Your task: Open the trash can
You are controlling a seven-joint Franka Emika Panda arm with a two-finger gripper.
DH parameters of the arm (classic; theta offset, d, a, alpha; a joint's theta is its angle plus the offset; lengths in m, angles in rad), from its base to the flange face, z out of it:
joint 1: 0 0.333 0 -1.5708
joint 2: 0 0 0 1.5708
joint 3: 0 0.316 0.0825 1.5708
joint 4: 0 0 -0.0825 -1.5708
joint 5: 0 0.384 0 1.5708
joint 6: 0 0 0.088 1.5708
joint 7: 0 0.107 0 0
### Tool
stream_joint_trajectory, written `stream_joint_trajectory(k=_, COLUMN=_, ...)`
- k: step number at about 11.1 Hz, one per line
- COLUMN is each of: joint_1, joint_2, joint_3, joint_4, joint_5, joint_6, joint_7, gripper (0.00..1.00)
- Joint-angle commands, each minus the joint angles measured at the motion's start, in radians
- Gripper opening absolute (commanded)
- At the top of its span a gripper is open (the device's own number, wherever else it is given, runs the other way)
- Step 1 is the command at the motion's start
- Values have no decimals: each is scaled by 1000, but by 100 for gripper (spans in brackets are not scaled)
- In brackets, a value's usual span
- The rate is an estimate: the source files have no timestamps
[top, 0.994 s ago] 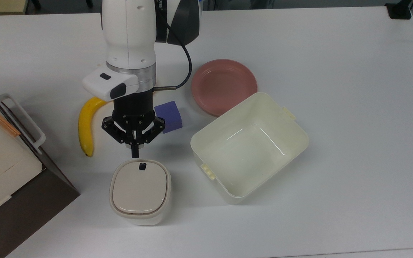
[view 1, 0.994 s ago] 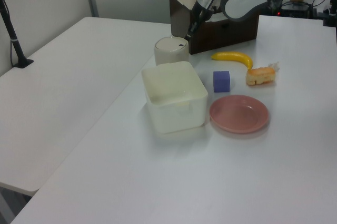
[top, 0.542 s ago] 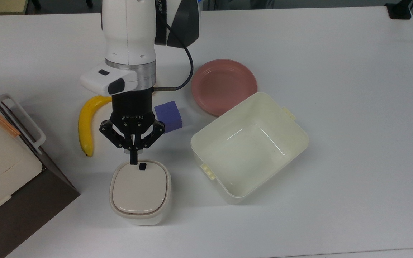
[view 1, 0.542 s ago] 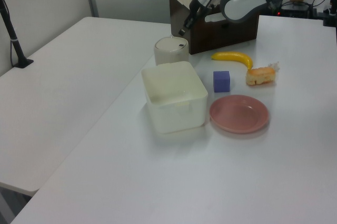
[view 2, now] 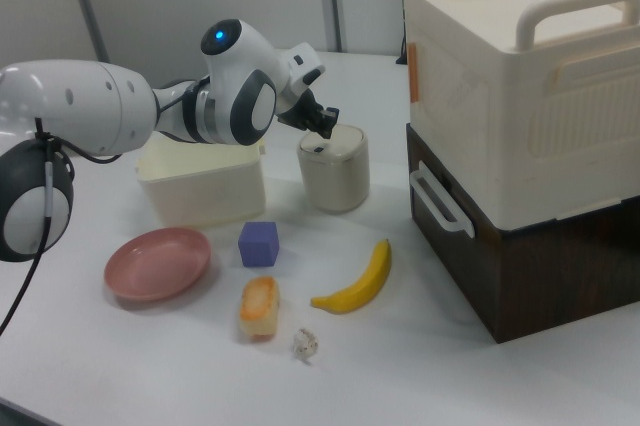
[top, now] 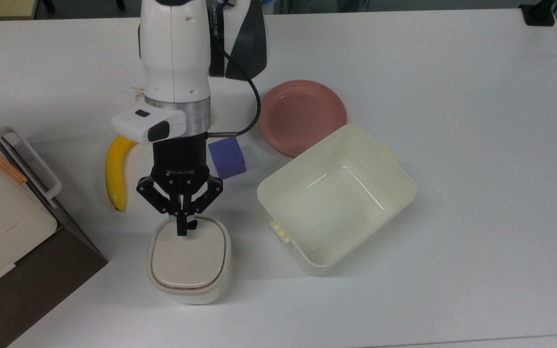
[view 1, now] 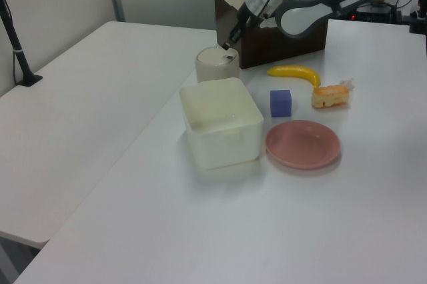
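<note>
Over the top view's lower left, the hand (top: 181, 231), fingers together, covers the trash can (top: 189, 259) lid's rear edge; off-centre pressure might miss its button. Left view: a light can (view 1: 217, 65) could slide across the surface (view 1: 100, 97). Right view: the lid (view 2: 331, 139) is down.

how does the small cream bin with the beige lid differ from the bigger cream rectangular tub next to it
The small cream bin is closed by a beige hinged lid; the larger cream rectangular tub has no lid, and nothing shows inside. The bin is rounded-square and narrower; the tub is wider and boxier. The gripper is over the bin, not the tub. Both are cream plastic, upright on the white table.
</note>
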Motion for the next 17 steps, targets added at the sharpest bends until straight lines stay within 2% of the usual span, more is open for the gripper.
stream_joint_trajectory(k=1, joint_1=4, joint_2=28, joint_3=-4, joint_4=42, joint_5=-23, joint_6=10, joint_7=22, gripper=0)
stream_joint_trajectory(k=6, joint_1=10, joint_2=15, joint_3=-4, joint_4=5, joint_5=-46, joint_6=10, joint_7=22, gripper=0)
stream_joint_trajectory(k=12, joint_1=13, joint_2=-67, joint_3=-2, joint_4=-96, joint_5=-46, joint_6=9, joint_7=23, gripper=0)
stream_joint_trajectory(k=17, joint_1=10, joint_2=-86, joint_3=-2, joint_4=-128, joint_5=-46, joint_6=9, joint_7=23, gripper=0)
